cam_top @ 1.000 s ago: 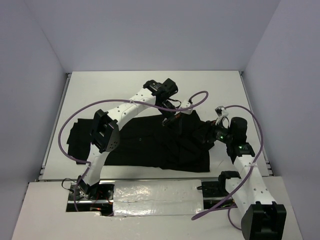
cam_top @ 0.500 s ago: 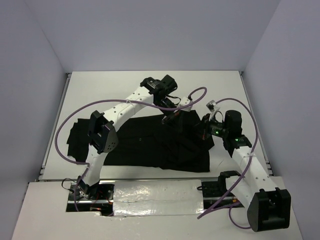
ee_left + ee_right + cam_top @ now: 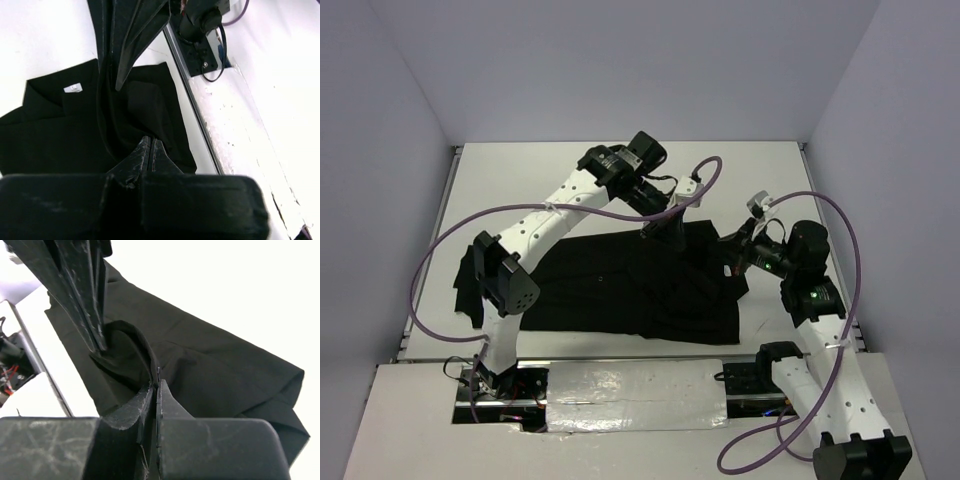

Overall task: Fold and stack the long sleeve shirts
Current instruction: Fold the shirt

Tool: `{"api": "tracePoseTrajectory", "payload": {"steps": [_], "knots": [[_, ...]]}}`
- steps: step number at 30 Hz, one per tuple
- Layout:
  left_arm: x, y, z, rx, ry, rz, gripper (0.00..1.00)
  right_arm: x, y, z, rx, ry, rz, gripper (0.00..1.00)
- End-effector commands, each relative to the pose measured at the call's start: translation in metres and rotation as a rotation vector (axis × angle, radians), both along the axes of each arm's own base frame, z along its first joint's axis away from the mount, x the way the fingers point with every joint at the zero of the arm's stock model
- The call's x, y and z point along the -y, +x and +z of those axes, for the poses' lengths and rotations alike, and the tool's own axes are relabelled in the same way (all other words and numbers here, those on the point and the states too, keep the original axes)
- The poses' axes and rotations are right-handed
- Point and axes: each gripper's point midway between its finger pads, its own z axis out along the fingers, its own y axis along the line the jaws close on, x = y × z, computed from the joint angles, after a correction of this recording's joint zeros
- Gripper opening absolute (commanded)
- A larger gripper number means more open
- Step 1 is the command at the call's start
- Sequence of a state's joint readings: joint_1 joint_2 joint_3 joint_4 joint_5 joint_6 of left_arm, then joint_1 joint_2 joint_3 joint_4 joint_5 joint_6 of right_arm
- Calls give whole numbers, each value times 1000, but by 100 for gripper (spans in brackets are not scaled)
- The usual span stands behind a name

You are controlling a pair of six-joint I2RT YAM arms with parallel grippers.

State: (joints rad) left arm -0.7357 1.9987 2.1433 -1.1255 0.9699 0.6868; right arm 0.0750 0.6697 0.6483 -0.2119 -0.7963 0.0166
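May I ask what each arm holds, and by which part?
The black shirt: left jaws pinch a lifted fold at its far edge, right jaws a fold at its right end.

From above we lose both the left gripper (image 3: 663, 232) and right gripper (image 3: 732, 258) against the black shirt (image 3: 610, 285); the left arm (image 3: 508, 287) hides its 9 o'clock part.

The shirt (image 3: 50, 135) is matt black cloth; the left end effector (image 3: 150, 147) is scuffed black plastic.

Left hand (image 3: 659, 234), right hand (image 3: 732, 253): both closed.
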Motion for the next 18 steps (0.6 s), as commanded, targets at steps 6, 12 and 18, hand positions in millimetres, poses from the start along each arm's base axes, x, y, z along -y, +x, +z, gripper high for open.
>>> {"api": "tracePoseTrajectory", "payload": {"steps": [6, 12, 18], "knots": [[8, -24, 46, -130, -131, 25, 0, 0, 16, 22, 35, -3, -35, 69], [17, -2, 21, -402, -38, 344, 0, 33, 34, 36, 93, -102, -251, 100], [14, 47, 10, -508, 20, 642, 0, 20, 5, 46, 192, -70, -167, 100]]}}
